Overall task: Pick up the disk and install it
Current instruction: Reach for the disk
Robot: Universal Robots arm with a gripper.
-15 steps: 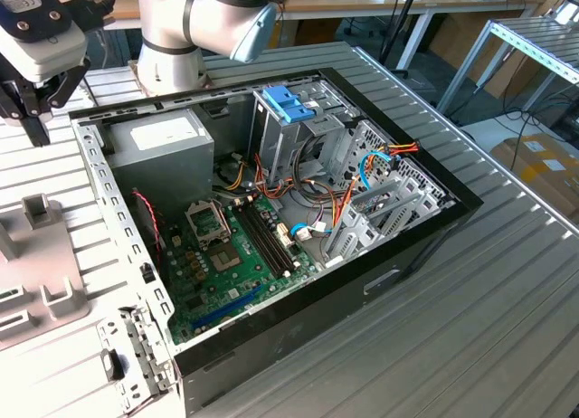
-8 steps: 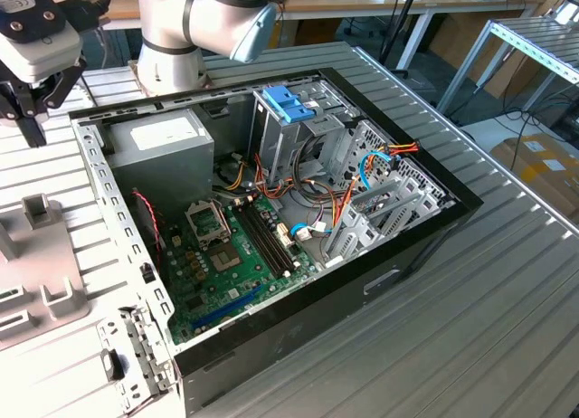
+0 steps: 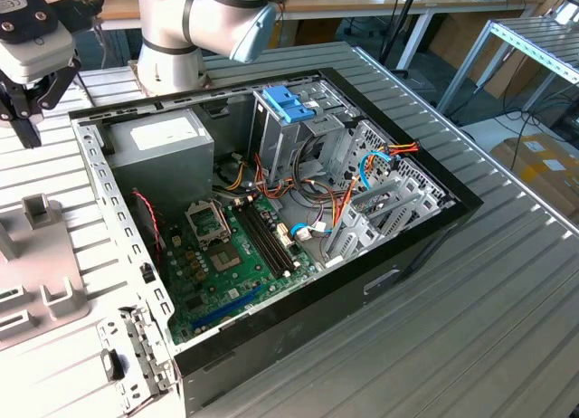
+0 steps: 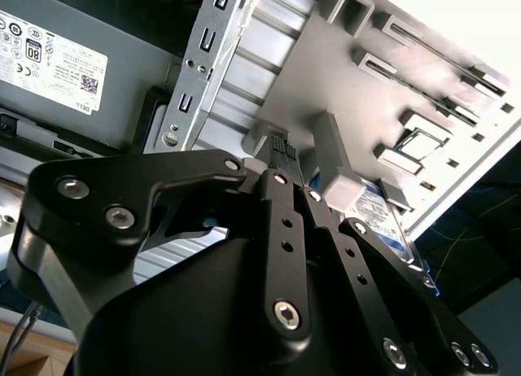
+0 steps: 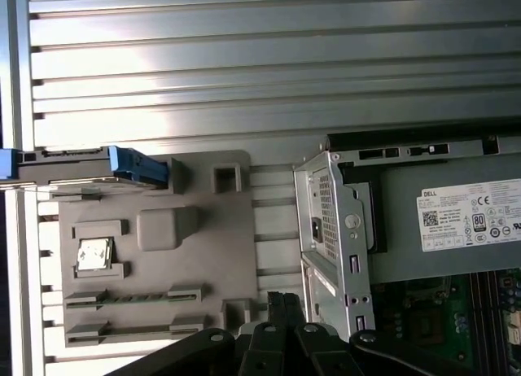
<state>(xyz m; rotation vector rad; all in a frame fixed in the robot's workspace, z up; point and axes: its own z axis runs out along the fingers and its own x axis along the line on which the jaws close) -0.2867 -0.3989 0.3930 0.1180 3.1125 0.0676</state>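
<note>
**Fixture and case, seen from the arm.** One disk (image 5: 65, 168) stands on edge in a slot at the rim of one grey fixture tray (image 5: 203, 254) on the ribbed counter (image 5: 244, 67). It is apart from the pincer (image 5: 282, 299), whose fingers are pressed together on nothing. One processor chip (image 5: 94, 254) lies in the tray. One open computer case (image 3: 298, 318) sits beside the tray, with one blue bracket (image 3: 288, 103) atop its drive cage.
</note>
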